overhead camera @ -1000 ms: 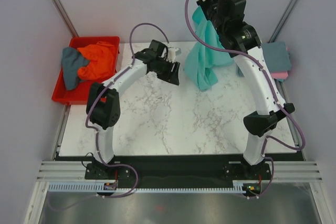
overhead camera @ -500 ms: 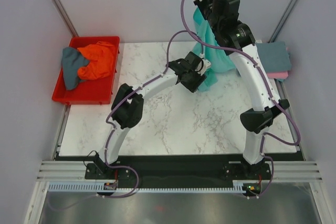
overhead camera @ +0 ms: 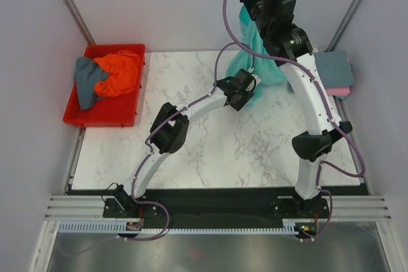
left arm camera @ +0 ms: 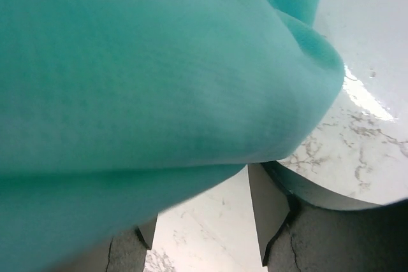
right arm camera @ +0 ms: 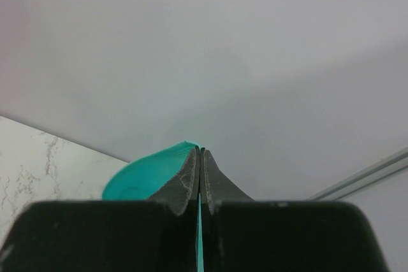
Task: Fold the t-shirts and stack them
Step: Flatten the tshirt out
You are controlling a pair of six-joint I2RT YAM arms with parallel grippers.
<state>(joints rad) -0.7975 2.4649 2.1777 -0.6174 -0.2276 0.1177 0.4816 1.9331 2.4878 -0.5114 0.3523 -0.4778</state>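
A teal t-shirt (overhead camera: 270, 72) hangs from my right gripper (overhead camera: 246, 6), which is raised high over the table's back edge. In the right wrist view the right gripper (right arm camera: 201, 152) is shut on a thin fold of the teal t-shirt (right arm camera: 150, 173). My left gripper (overhead camera: 247, 92) reaches across to the shirt's lower part. Seen from the left wrist, the teal t-shirt (left arm camera: 159, 68) fills most of the picture and drapes over the left fingertip. The left gripper (left arm camera: 204, 221) stands open, with marble showing between its fingers.
A red bin (overhead camera: 78, 119) at the back left holds an orange t-shirt (overhead camera: 120, 72) and a dark blue-grey one (overhead camera: 85, 82). At the right edge a folded blue-grey t-shirt (overhead camera: 335, 67) lies on a pink one (overhead camera: 342, 91). The marble table (overhead camera: 210, 151) lies below.
My left arm has moved a little to the right and down, to the hanging teal t-shirt. The right gripper keeps its hold, barely shifted.
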